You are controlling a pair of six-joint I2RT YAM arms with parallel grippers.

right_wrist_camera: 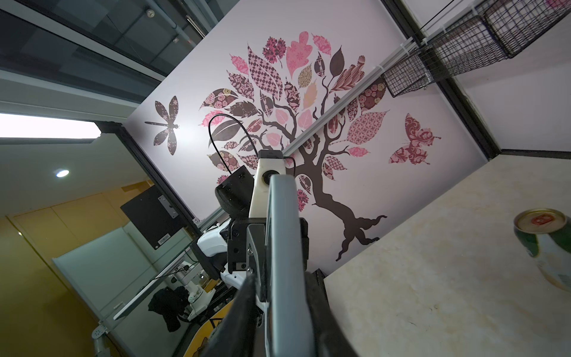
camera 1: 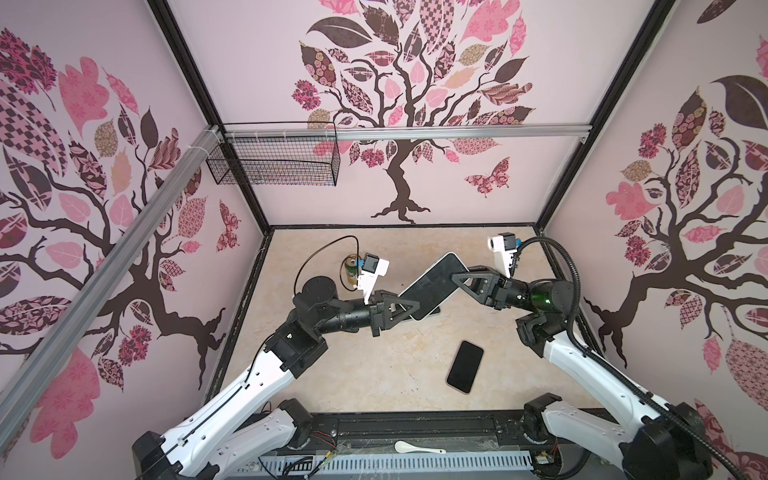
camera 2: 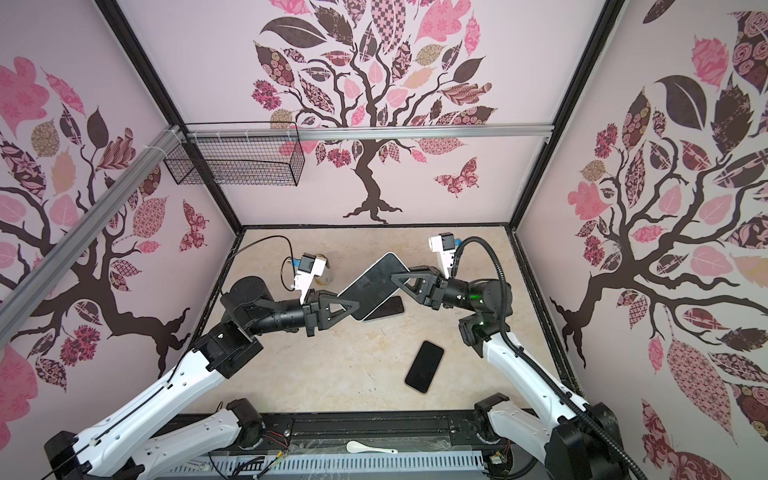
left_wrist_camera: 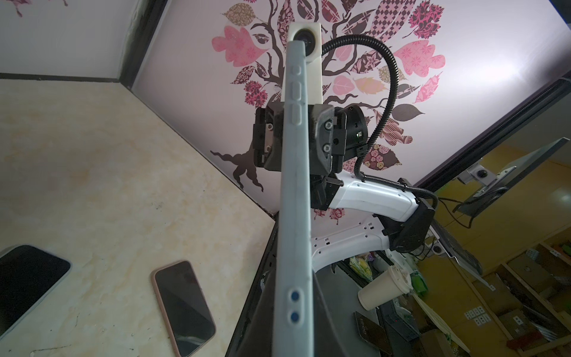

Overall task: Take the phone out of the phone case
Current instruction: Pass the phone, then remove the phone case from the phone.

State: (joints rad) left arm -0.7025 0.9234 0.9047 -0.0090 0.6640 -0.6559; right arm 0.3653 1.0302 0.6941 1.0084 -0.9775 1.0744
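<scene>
Left tool (camera 1: 412,306) pinching raised phone case (camera 1: 432,283), right tool (camera 1: 455,276) astride it, grip unclear, phone (camera 1: 465,366) lying nearby

Pale lilac walls (camera 1: 249,62) carry pink-and-brown tree decals (camera 1: 399,104). A black wire basket (camera 1: 274,160) hangs from a silver aluminium rail (camera 1: 457,132) above the beige marbled floor (camera 1: 374,374).

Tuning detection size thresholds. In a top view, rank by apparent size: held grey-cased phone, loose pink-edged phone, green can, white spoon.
1. Grey-cased black-screen phone, held aloft, nearer camera.
2. Pink-edged black phone, lying flat.
3. Green metal can, white spoon: too close, can partly hidden.
</scene>
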